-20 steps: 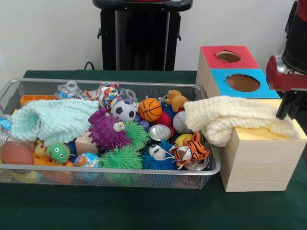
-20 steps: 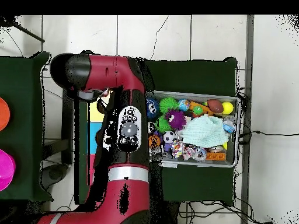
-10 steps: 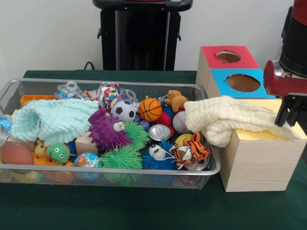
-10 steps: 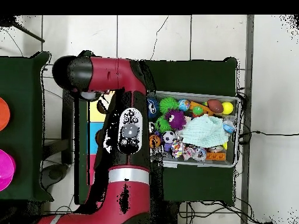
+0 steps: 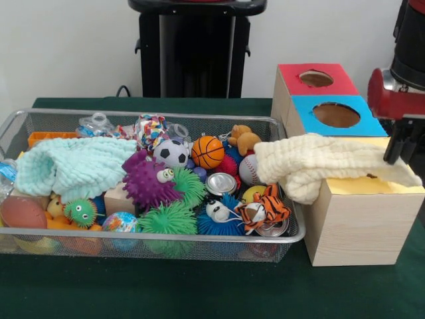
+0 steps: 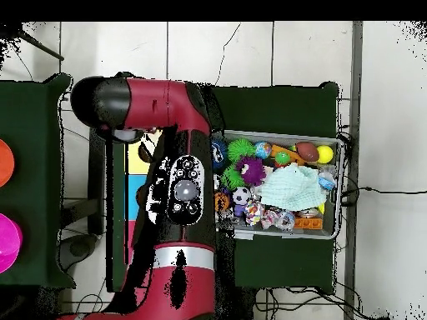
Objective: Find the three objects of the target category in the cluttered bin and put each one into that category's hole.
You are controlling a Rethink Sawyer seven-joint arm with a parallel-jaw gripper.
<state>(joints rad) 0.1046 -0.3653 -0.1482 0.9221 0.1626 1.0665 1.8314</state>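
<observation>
Across the box's yellow top (image 5: 372, 187), cream cloth (image 5: 319, 163) lengthwise toward the bin (image 5: 133, 118).

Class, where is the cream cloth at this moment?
In the front view the cream cloth lies at the right, draped from the basket's right end across the yellow box top, with the gripper at its far right end.

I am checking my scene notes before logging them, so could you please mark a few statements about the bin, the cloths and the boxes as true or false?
1. A cream cloth drapes from the yellow-topped box into the wire bin. True.
2. The mint cloth lies on the red-topped box. False: it lies in the bin's left part.
3. The blue-topped box has a round hole. True.
4. The pincer is above the bin's left end. False: it is over the yellow-topped box, at the cream cloth's right end.
</observation>
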